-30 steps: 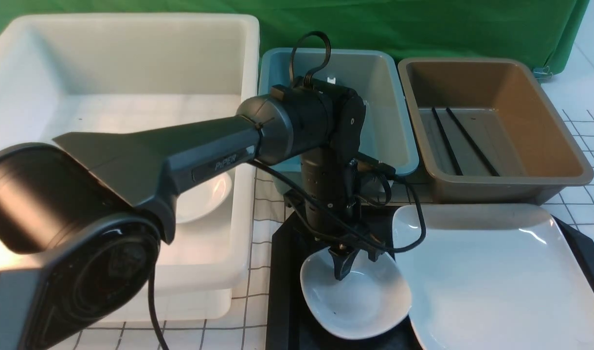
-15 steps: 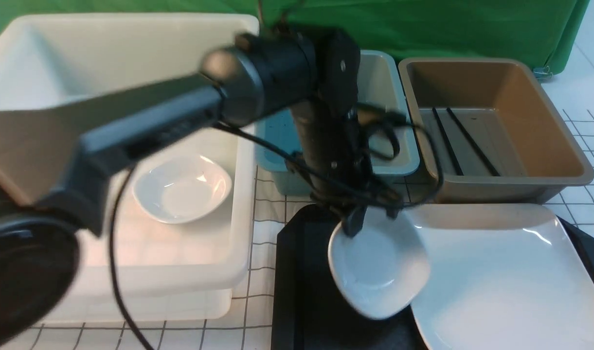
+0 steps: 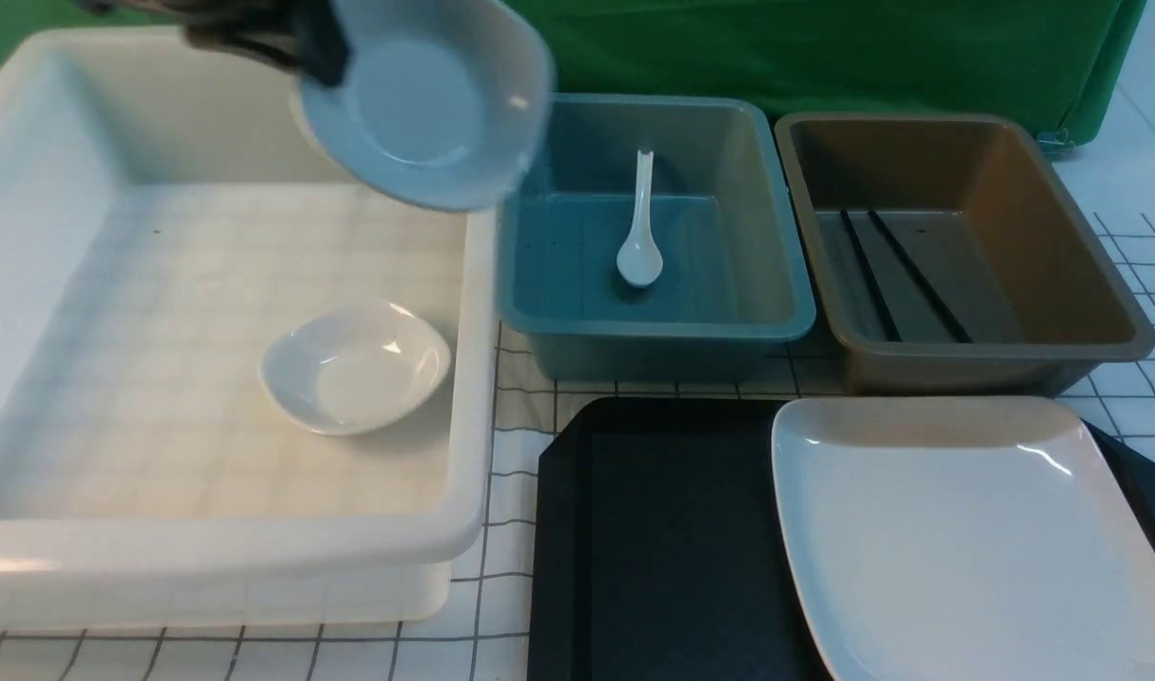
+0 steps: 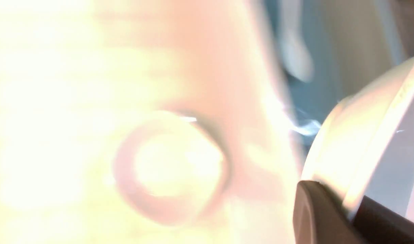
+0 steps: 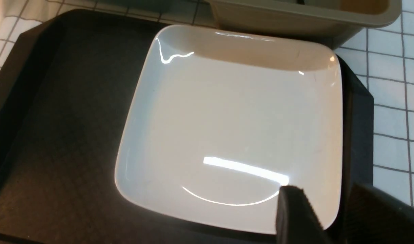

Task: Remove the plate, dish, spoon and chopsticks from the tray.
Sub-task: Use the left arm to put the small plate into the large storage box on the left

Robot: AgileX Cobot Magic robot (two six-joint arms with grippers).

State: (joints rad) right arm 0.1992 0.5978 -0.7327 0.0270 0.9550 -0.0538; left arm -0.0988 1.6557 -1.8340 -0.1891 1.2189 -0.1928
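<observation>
On the right half of the tray (image 3: 662, 530) lies the plate (image 3: 965, 530), the right gripper (image 5: 329, 203) poised with jaws apart well above the table. Farther off, the left gripper (image 4: 352, 206) pinches only the rim of the tilted dish (image 3: 426, 104) high above the white bin (image 3: 28, 549); it could slip and chip

The gridded white table (image 3: 520, 378) bears a white plastic tub (image 3: 208, 558) at nine o'clock, a teal plastic bin (image 3: 653, 331) at twelve, a brown plastic bin (image 3: 974, 374) at two, and a black rectangular tray (image 3: 672, 539) at five.
</observation>
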